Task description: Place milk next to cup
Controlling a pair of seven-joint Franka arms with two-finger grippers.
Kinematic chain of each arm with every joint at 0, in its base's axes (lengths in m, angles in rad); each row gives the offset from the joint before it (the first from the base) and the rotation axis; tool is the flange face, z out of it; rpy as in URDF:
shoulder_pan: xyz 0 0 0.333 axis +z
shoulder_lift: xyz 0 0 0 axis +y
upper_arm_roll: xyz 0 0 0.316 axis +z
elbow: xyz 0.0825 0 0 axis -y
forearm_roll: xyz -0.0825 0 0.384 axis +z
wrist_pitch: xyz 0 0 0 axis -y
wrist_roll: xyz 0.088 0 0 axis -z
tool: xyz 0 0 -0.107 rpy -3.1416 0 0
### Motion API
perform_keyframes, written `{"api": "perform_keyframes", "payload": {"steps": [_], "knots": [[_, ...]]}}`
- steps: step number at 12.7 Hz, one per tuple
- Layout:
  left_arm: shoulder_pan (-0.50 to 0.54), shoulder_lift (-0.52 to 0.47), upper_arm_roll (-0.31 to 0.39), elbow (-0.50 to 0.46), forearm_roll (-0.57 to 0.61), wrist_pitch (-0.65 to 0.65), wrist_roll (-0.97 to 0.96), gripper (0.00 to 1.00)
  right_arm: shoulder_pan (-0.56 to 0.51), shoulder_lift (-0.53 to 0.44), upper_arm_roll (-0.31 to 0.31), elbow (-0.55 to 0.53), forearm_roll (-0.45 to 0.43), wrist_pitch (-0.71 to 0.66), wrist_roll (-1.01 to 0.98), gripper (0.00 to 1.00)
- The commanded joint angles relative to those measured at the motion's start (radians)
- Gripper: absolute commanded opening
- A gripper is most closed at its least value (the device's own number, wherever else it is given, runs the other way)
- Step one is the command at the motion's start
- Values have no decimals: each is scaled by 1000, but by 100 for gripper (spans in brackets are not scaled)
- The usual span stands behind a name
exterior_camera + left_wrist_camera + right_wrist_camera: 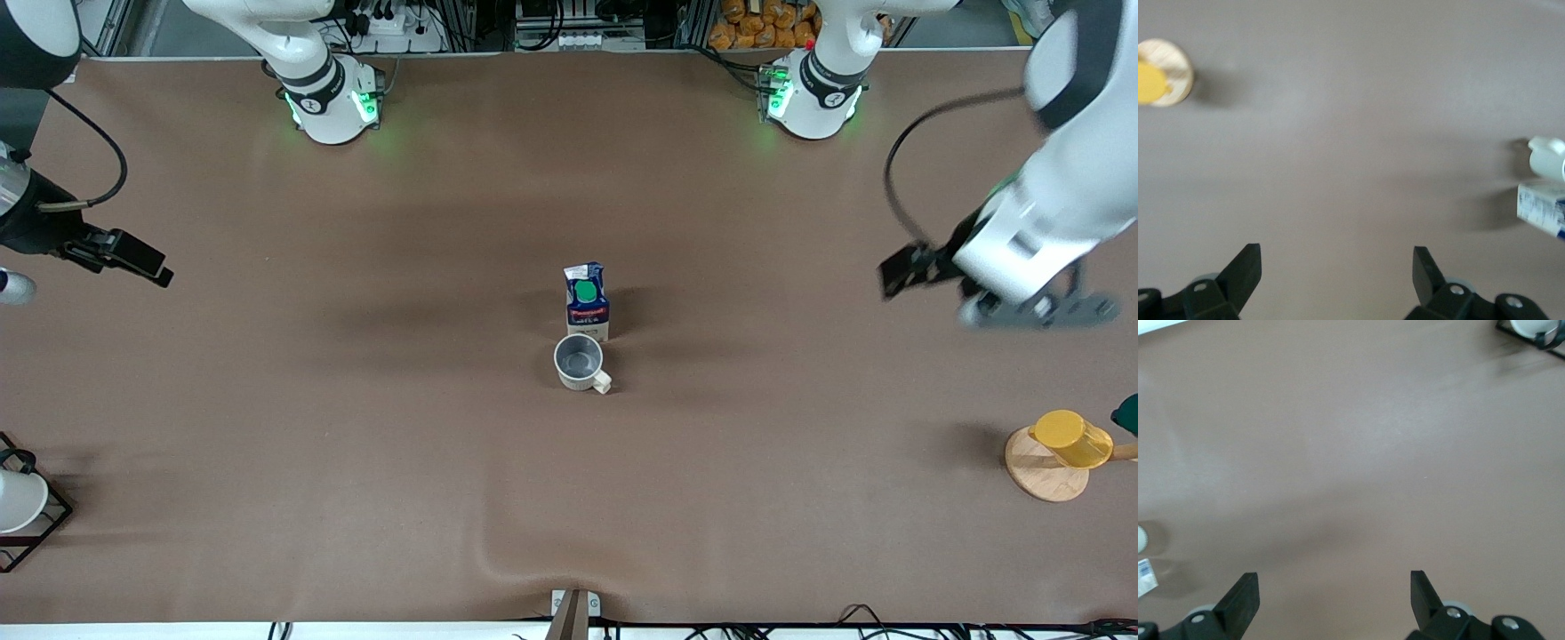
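The milk, a dark-blue carton with a green cap and red band, stands upright at the table's middle. The cream-white cup stands right beside it, nearer the front camera, handle toward the left arm's end. My left gripper hangs open and empty over bare table at the left arm's end; its wrist view shows the milk and cup at the picture's edge. My right gripper is at the right arm's end, its fingers in plain view; its wrist view shows it open and empty.
A yellow cup hangs on a wooden stand with a round base at the left arm's end, near the front. A black wire rack with a white cup sits at the right arm's end. The brown cloth has a wrinkle.
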Motion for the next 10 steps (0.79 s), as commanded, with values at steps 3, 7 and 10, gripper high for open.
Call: {"api": "perform_keyframes", "payload": {"steps": [3,7,10], "knots": [[13,-151,15,-82,1,-80,40,100,31,12,-4,24,-51,-18,25,100],[27,-150,2,-65,22,-100,95,100,26,12,-6,27,-51,-24,-16,100],[27,-143,-11,-30,43,-109,163,100,31,12,-4,27,-49,-53,-43,100]]}}
